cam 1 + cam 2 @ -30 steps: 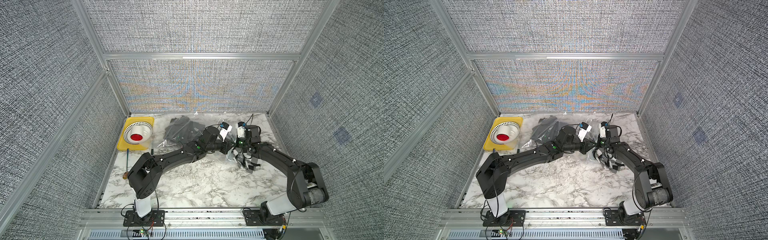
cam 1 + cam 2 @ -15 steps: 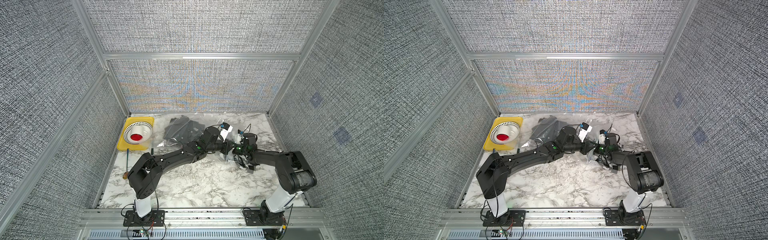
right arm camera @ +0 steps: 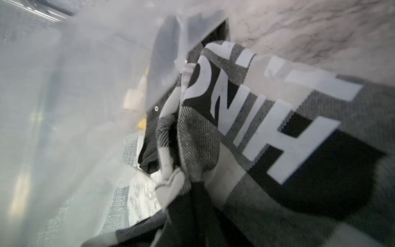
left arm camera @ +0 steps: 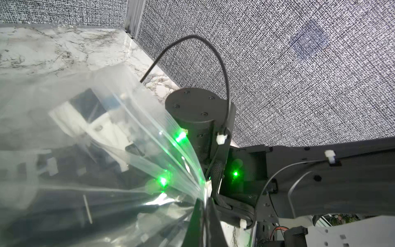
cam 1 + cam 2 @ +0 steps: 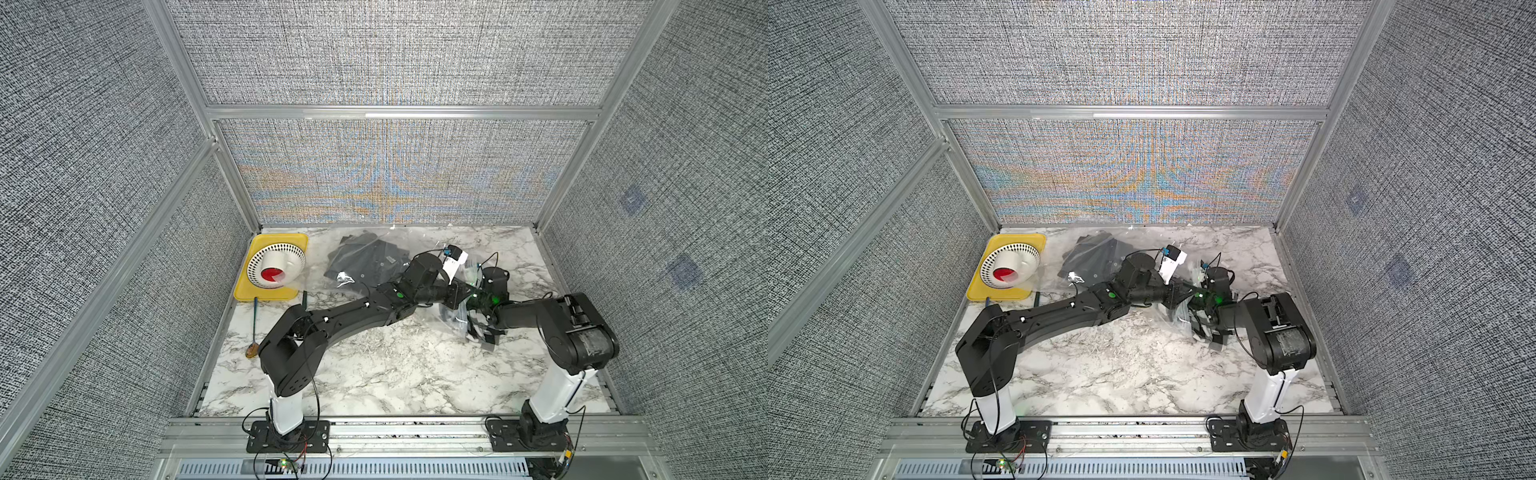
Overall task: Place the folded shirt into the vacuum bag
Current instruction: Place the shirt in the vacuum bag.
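The vacuum bag [image 5: 419,245] is clear crinkly plastic lying across the back of the marble table. My left gripper [image 5: 462,291] is shut on its edge; in the left wrist view the plastic [image 4: 96,132] fans out from the closed jaws [image 4: 206,192]. The folded shirt [image 3: 267,119] is black, grey and white plaid with white letters. It bunches into my right gripper [image 5: 478,305], which is shut on it right beside the left gripper. Part of it trails on the table [image 5: 482,332]. The right jaws themselves are buried in cloth.
A dark buttoned garment [image 5: 365,259] lies under the bag's plastic at the back. A yellow tray [image 5: 249,293] at the back left holds a white perforated dish [image 5: 276,266]. A thin stick [image 5: 254,324] lies in front of the tray. Walls close off three sides.
The right arm has folded up, its elbow drawn back toward the centre, and its wrist has dropped lower at the bag's edge. The left arm has held still.
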`<control>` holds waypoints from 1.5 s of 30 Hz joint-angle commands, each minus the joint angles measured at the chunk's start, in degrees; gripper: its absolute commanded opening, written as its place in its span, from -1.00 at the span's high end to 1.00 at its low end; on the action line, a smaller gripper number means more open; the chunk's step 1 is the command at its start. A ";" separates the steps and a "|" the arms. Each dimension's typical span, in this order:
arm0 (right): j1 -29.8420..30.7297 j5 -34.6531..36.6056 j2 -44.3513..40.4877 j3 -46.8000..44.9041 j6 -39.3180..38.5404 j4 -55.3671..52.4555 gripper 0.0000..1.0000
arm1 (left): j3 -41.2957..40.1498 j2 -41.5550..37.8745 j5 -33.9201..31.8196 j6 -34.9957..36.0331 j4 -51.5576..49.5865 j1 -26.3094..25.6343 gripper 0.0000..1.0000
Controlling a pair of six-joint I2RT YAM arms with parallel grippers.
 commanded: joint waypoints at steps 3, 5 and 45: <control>0.18 -1.88 -0.04 2.46 5.17 3.15 1.00 | 0.65 0.44 1.87 0.25 2.66 -0.39 1.00; 0.25 -1.36 0.94 4.80 6.09 2.99 1.00 | 0.69 0.59 2.03 0.20 2.66 -0.53 1.00; 5.88 0.96 20.18 15.31 30.26 28.88 1.00 | 1.87 0.70 5.29 0.80 3.45 -2.06 1.00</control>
